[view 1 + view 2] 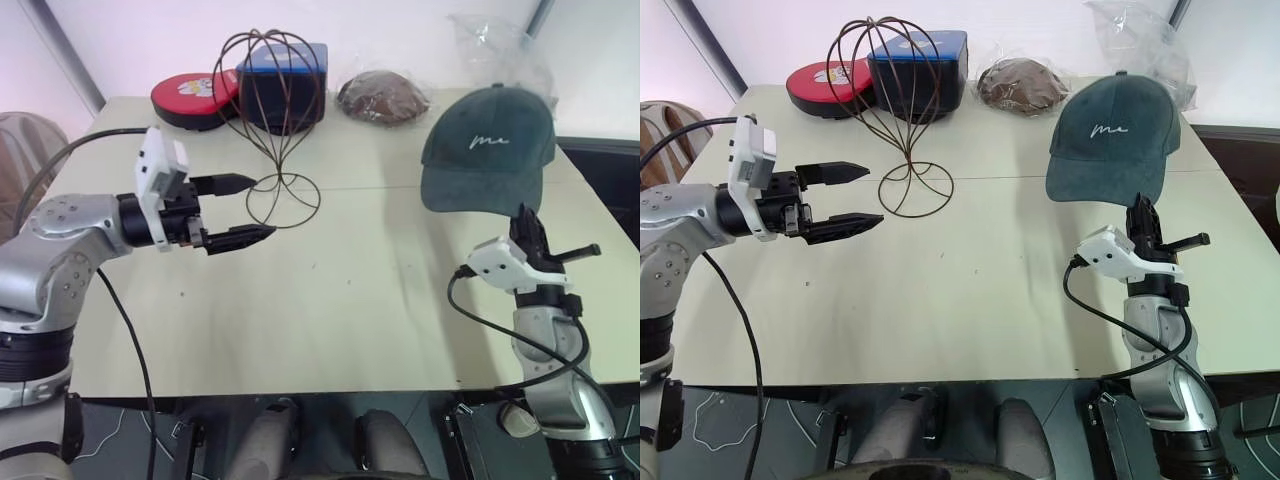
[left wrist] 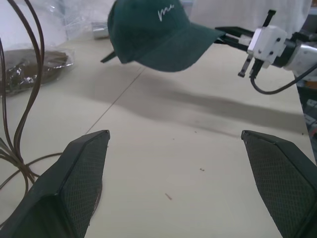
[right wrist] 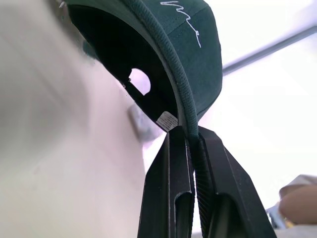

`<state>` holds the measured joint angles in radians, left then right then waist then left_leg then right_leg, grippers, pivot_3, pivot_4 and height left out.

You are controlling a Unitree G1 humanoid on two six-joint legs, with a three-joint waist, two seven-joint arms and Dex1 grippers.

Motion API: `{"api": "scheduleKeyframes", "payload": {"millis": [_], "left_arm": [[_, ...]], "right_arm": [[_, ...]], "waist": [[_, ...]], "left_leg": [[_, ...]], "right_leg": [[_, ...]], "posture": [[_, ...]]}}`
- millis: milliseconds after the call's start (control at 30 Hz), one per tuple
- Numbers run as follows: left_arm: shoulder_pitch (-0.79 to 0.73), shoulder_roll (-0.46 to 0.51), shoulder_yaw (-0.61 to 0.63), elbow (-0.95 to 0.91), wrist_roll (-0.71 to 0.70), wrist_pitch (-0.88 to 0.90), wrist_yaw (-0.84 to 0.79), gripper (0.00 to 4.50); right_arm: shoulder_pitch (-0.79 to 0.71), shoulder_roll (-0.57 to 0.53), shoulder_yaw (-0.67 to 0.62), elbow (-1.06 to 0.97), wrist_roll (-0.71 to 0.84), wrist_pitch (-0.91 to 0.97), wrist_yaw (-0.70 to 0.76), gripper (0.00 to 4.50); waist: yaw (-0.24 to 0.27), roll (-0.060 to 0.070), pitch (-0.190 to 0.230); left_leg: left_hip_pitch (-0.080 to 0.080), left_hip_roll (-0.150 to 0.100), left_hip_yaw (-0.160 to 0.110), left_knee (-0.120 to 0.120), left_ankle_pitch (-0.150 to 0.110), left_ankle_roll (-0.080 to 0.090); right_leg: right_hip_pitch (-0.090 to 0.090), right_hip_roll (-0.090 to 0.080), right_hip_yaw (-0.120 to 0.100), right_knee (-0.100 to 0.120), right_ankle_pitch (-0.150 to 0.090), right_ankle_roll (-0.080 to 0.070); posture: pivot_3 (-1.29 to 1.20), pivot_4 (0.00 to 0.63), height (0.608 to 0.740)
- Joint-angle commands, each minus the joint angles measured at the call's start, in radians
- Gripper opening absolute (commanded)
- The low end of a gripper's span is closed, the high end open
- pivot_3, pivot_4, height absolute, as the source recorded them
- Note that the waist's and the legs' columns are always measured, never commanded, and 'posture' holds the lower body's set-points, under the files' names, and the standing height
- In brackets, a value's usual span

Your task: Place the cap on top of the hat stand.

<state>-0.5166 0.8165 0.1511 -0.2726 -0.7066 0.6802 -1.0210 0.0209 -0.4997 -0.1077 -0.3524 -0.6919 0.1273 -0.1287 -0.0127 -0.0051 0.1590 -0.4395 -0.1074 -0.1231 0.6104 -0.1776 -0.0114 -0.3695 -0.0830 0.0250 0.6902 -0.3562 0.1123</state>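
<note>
**Cap pinched by its brim in the right gripper, clear of the table; stand bare**

Head camera: I see the cap point(image 1: 488, 147) up off the table point(image 1: 340, 290) on my right side, crown up and white script facing me. The right gripper point(image 1: 524, 222) is under it, its black fingers closed on the front edge of the brim. The hat stand point(image 1: 272, 100) is upright toward the far left of the table, its ring base on the surface and nothing on its wire dome. Behind it sit a blue-lidded dark box point(image 1: 290, 80) and a red round case point(image 1: 193, 98); a brown lump in clear wrap point(image 1: 382, 96) lies to the right of those. My left gripper point(image 1: 243, 210) hovers above the table just beside the stand's base, jaws spread and holding nothing.

Left wrist camera: my two black fingers point(image 2: 74, 183) stand wide apart with bare tabletop between them. The stand's wires show at one edge. Across the table the cap hangs in the air, casting a shadow on the surface, with the right gripper at its brim.

Right wrist camera: both fingers point(image 3: 171, 188) are squeezed together on the brim's corded edge, and I look up into the cap's dark inside past a small white label.
</note>
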Motion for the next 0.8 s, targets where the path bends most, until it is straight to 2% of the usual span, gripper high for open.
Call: {"api": "scheduleKeyframes", "payload": {"millis": [33, 433, 800], "left_arm": [[0.02, -0.012, 0.015, 0.01, 0.014, -0.028, 0.016, 4.5], [0.033, -0.014, 0.023, 0.127, 0.075, -0.084, 0.011, 4.5], [0.032, 0.002, 0.055, 0.22, 0.107, -0.113, 0.022, 4.5]], "right_arm": [[-0.057, 0.002, -0.033, -0.094, -0.004, 0.004, 0.013, 0.08], [-0.43, 0.071, 0.096, -0.08, -0.017, 0.1, 0.149, 0.08], [-0.706, 0.227, 0.285, 0.188, -0.044, 0.052, 0.077, 0.08]], "waist": [[-0.001, 0.0, 0.0], [-0.004, 0.0, 0.0], [-0.008, 0.0, 0.0]], "left_leg": [[0.0, 0.0, 0.0, 0.0, 0.0, 0.0], [-0.001, 0.0, 0.0, -0.001, 0.001, -0.001], [-0.001, 0.0, 0.0, -0.001, 0.002, -0.003]], "right_leg": [[0.0, 0.0, 0.0, 0.0, 0.0, 0.0], [-0.001, 0.0, 0.0, 0.002, 0.0, 0.0], [-0.004, 0.0, 0.0, 0.002, 0.0, 0.0]], "posture": [[0.0, 0.15, 0.74], [0.0, 0.15, 0.74], [0.0, 0.15, 0.74]]}}
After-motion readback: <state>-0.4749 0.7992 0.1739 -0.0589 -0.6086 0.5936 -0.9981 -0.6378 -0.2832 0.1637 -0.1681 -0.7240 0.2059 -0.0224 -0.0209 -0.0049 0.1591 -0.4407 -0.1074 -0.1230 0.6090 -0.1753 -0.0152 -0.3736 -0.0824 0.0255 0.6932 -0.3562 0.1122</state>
